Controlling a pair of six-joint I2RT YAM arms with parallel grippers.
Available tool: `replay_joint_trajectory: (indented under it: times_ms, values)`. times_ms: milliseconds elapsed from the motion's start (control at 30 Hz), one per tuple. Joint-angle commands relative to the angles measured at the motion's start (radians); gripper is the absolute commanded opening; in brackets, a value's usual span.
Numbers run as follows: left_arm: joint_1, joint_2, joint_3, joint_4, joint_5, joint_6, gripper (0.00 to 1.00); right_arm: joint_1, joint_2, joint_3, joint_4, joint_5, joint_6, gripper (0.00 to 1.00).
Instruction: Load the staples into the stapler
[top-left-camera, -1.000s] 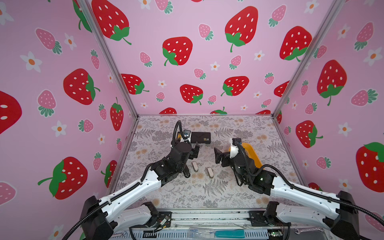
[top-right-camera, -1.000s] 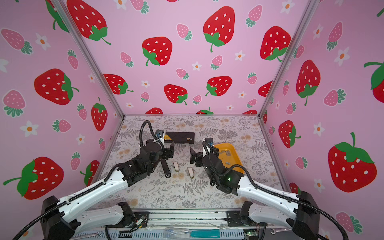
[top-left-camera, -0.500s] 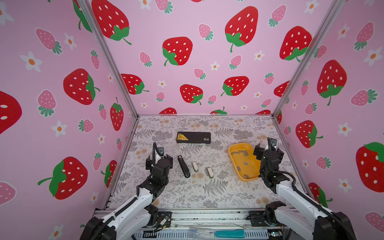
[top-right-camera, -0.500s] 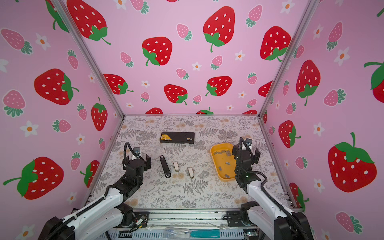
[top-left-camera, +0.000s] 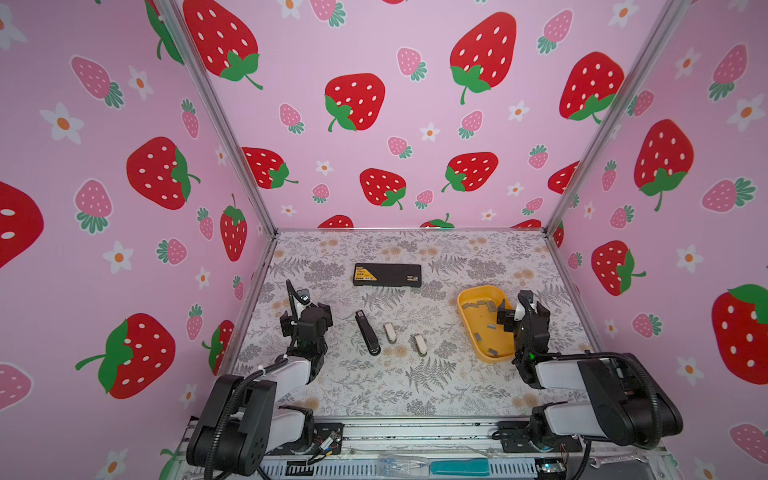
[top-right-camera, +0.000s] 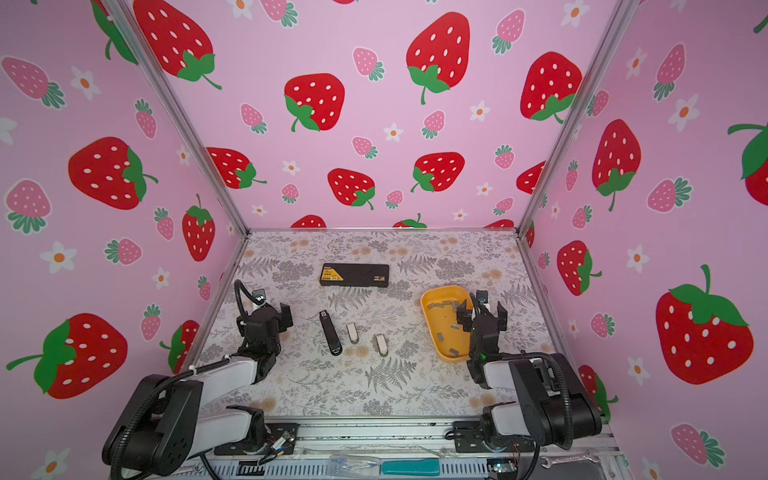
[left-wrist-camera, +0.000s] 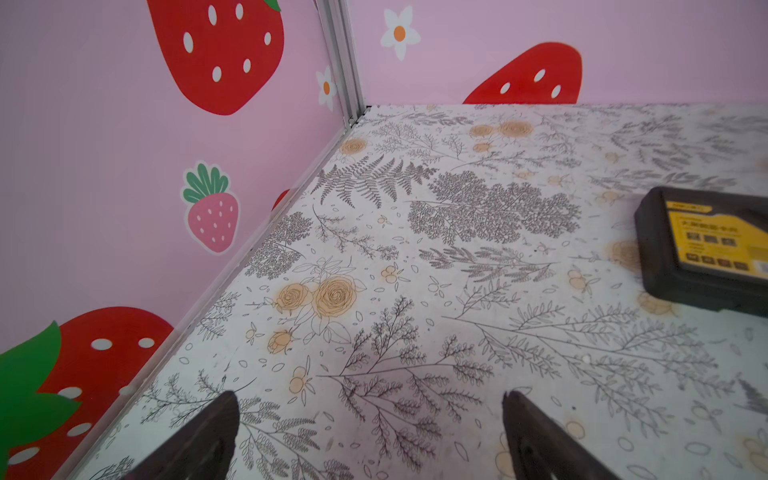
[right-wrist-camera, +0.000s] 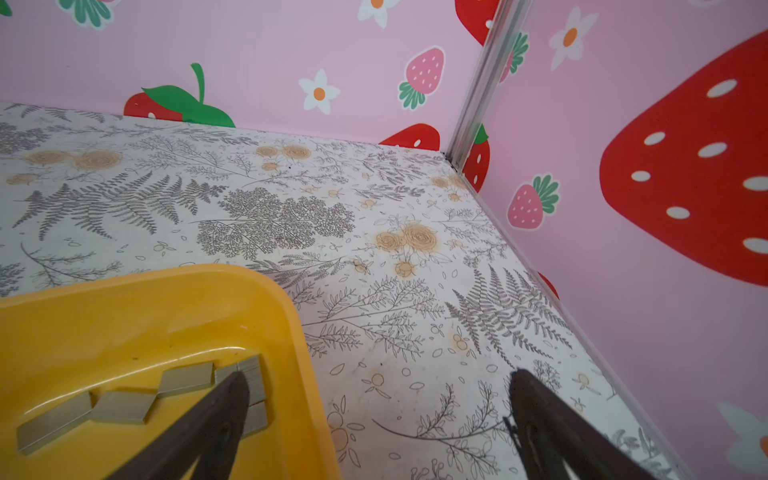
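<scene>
My left gripper (left-wrist-camera: 370, 395), right gripper (right-wrist-camera: 379, 374): both released.
Right wrist view shows staples (right-wrist-camera: 187, 380); staplers (top-left-camera: 390, 332), nine o'clock of tray (top-left-camera: 482, 318), only in both top views.

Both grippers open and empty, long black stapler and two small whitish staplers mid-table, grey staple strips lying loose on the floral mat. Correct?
One error: the short grey metal staple strips lie inside the shallow yellow plastic tray, not loose on the mat; the right wrist view shows it. Otherwise right: left gripper and right gripper open and empty, long black stapler and two small whitish staplers mid-table.
</scene>
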Motion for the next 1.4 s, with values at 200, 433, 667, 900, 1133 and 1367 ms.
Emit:
replay_joint_trajectory:
  times_ms: [200, 433, 667, 900, 1133, 1367]
  values:
    - [0.106, 0.176, -0.018, 0.356, 0.37, 0.005, 0.99, -0.026, 0.11, -0.038, 0.339, -0.118, -0.102, 0.99]
    - [0.105, 0.255, 0.02, 0.366, 0.419, 0.033, 0.95, -0.076, 0.183, -0.017, 0.355, -0.208, -0.076, 0.99]
    - [0.114, 0.271, 0.163, 0.11, 0.366, 0.001, 0.99, -0.09, 0.186, 0.034, 0.268, -0.192, -0.052, 0.99]
    - [0.116, 0.264, 0.158, 0.117, 0.377, -0.002, 0.99, -0.114, 0.186, 0.068, 0.201, -0.238, -0.037, 0.99]
    - [0.11, 0.266, 0.159, 0.114, 0.367, 0.0, 0.99, -0.118, 0.185, 0.071, 0.193, -0.246, -0.036, 0.99]
    - [0.104, 0.267, 0.161, 0.111, 0.358, 0.004, 0.99, -0.119, 0.188, 0.074, 0.188, -0.249, -0.035, 0.99]
